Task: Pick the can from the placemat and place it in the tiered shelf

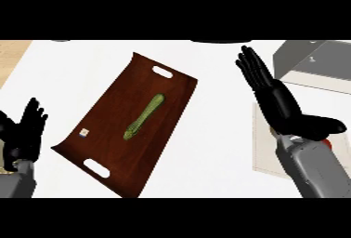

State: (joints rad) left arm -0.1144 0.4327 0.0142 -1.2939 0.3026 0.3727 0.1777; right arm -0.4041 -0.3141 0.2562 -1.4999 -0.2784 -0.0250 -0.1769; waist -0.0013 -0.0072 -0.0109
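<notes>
Right hand (274, 93) above the placemat (264, 160), fingers straight and apart.
Lower beside the hidden can, then curl; left hand (24, 132) rests open.

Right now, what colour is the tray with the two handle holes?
Dark reddish-brown, like wood; the tray shows best in the head view.

We take the dark wooden tray (120, 125) as our landmark. Right of it, a wide strip of bare white counter (219, 130) lies open up to the pale placemat (264, 153). Our right hand (274, 95), fingers (250, 65) straight, hangs over that strip's far side. Beyond it, up and right of the tray, the grey tiered shelf (312, 58) blocks the corner. A green vegetable (144, 116) lies along the tray's middle.
</notes>
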